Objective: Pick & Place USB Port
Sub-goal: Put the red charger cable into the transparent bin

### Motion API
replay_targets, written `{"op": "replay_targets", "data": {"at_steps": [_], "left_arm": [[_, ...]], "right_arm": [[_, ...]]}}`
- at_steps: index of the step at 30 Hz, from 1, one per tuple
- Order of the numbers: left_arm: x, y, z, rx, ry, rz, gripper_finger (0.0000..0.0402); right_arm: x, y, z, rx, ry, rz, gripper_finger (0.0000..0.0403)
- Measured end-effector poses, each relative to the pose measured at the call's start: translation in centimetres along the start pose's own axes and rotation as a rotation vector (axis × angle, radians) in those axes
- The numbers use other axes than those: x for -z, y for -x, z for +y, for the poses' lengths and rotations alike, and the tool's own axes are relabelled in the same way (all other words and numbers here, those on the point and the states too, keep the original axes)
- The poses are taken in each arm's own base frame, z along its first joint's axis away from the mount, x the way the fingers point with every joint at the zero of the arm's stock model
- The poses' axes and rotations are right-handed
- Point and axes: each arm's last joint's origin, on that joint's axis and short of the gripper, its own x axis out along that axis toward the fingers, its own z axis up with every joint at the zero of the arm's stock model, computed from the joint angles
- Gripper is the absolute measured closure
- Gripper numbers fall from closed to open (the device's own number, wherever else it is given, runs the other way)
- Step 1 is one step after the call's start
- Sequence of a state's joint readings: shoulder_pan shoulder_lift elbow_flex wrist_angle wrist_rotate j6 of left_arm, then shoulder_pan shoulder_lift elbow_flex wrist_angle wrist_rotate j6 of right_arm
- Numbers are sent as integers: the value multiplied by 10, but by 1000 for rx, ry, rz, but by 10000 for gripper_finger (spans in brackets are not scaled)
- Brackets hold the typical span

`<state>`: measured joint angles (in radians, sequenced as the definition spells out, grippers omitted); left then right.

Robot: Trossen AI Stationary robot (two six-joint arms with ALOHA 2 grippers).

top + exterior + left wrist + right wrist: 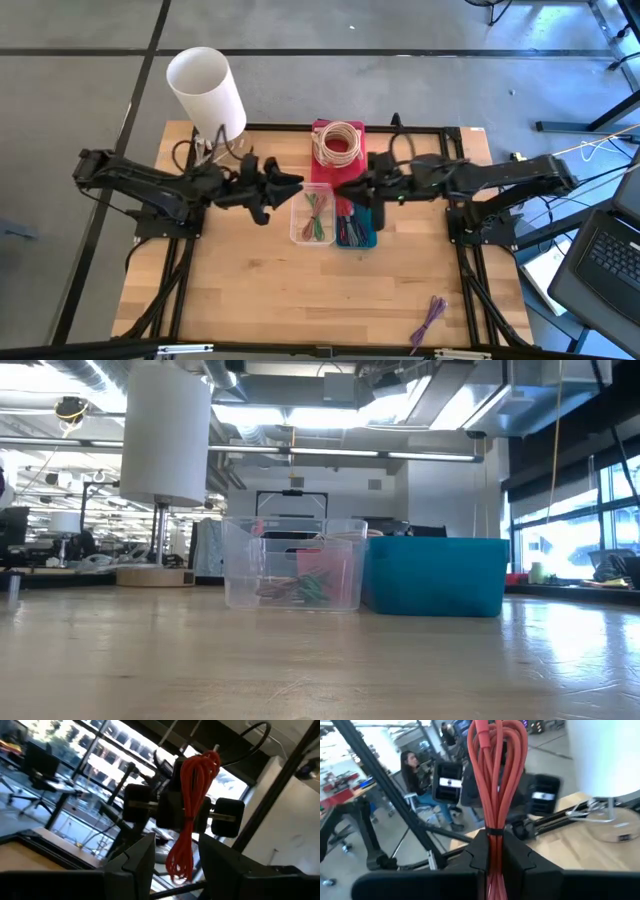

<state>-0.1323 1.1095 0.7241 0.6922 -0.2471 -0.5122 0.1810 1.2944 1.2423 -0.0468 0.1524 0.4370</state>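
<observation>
Red cable bundle (496, 775) (looped end up) stands upright, clamped in right pincer (492, 851)

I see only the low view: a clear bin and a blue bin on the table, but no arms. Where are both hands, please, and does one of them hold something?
Observer: Both hands are raised, out of your view. The right hand is shut on a red cable bundle.
Operator: And the left one?
Observer: The left hand faces the right hand tip to tip. In the high view they meet by the far edge of the clear bin.
Operator: Does the left hand grip the bundle too?
Observer: Its fingers stand apart. The bundle hangs in line with the gap between them, but I cannot tell whether they touch it.
</observation>
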Motion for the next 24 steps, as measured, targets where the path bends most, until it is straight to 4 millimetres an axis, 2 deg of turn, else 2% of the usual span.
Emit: {"op": "replay_targets", "data": {"at_steps": [6, 16, 18, 22, 24], "left_arm": [[-2, -26, 2, 85, -2, 53, 258], [1, -63, 9, 160, -21, 119, 261], [3, -68, 9, 158, -46, 130, 281], [3, -74, 8, 192, -80, 151, 373], [4, -74, 9, 202, -80, 163, 377]], "right_arm": [[15, -23, -3, -1, -21, 37, 377], [17, -29, -5, -12, -24, 36, 377], [17, -29, -5, -11, -24, 37, 377], [18, -29, -5, -12, -23, 43, 377], [19, -28, -5, -9, -21, 50, 376]]}}
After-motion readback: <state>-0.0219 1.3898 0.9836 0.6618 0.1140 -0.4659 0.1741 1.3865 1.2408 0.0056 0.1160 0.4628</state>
